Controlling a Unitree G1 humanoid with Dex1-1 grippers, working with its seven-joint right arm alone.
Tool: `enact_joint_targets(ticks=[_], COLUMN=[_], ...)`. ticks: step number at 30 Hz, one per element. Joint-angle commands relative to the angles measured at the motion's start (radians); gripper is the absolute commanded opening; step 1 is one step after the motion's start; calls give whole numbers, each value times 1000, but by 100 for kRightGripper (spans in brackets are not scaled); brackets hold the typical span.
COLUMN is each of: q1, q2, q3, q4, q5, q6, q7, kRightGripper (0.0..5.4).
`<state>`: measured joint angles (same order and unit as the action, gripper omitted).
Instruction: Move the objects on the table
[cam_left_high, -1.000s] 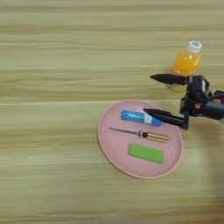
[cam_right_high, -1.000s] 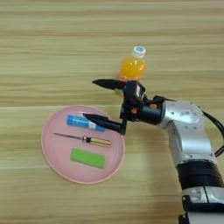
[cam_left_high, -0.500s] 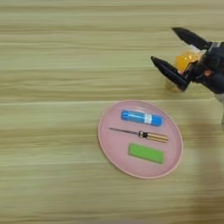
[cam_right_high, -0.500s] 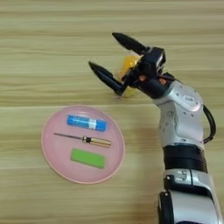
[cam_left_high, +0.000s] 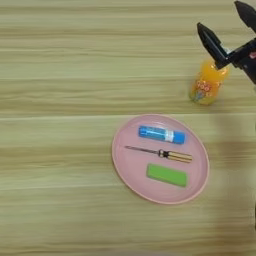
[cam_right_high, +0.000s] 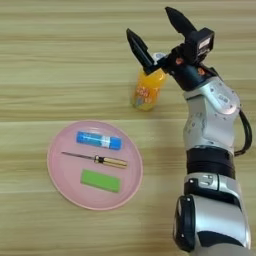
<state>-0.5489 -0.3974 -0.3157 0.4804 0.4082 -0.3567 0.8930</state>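
Note:
An orange-drink bottle (cam_right_high: 147, 90) stands upright on the wooden table (cam_left_high: 60, 100), behind a pink plate (cam_right_high: 65, 187). On the plate lie a blue tube (cam_right_high: 98, 140), a thin screwdriver (cam_right_high: 95, 159) with a yellow-black handle, and a flat green block (cam_right_high: 100, 180). My right gripper (cam_right_high: 154, 29) hovers open just above the bottle's top, its two black fingers spread wide and pointing away from me. The near finger covers the bottle's cap. Nothing is held between the fingers.
My silver forearm (cam_right_high: 210, 115) runs up the right side of the right eye view, from the bottom edge to the bottle. The plate (cam_left_high: 200, 172) sits mid-table, right of centre in the left eye view.
My gripper has risen from the plate's right edge to above the bottle and swung its fingers to point away. The bottle, plate and its contents have not moved.

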Motion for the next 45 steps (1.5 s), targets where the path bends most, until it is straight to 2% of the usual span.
enact_joint_targets(ticks=[1,5,18,23,32,45], q1=[-91,-102,-172,-184,-214,-241], q2=[-62,-81,-121,-123,-123,-135], q3=[14,28,55,66,63,79], q4=[1,58,276,318,391,487], q5=[-64,-115,-221,-235,-220,-265], q6=[-8,-15,10,24,103,94], q7=[-74,-109,-219,-220,-206,-242], kRightGripper=[539,539,539,539,539,539])
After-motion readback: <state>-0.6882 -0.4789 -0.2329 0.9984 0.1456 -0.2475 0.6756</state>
